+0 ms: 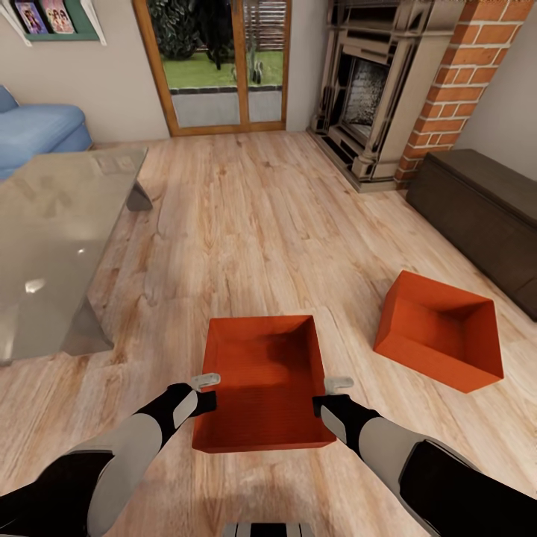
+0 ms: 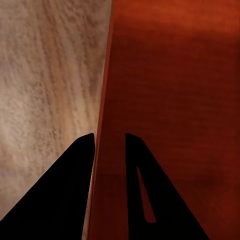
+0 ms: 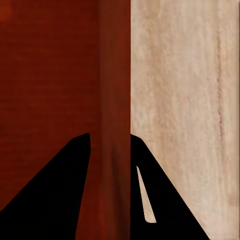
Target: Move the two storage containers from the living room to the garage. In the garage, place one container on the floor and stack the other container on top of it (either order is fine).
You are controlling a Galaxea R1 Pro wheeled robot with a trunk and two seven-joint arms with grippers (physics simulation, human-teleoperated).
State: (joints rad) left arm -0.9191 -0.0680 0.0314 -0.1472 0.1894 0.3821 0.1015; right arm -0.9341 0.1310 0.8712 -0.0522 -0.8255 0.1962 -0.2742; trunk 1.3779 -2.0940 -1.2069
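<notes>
Left gripper (image 1: 206,380) and right gripper (image 1: 337,383) each straddle a side wall of the near bin (image 1: 261,373), jaws spread, not yet clamped. The bin looks rigid and light; opposite rims suit a two-handed lift.

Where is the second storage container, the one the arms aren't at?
In the head view, the second container sits on the wood floor right of the near container, tilted, before the dark cabinet.

The blue sofa (image 1: 33,130) is cut off by the left edge of the head view, and the glass table (image 1: 52,246) runs off that same edge. At upper left, the pictures on the green shelf (image 1: 56,22) are too small to read. The dark cabinet (image 1: 485,216) is cropped at the right edge.
</notes>
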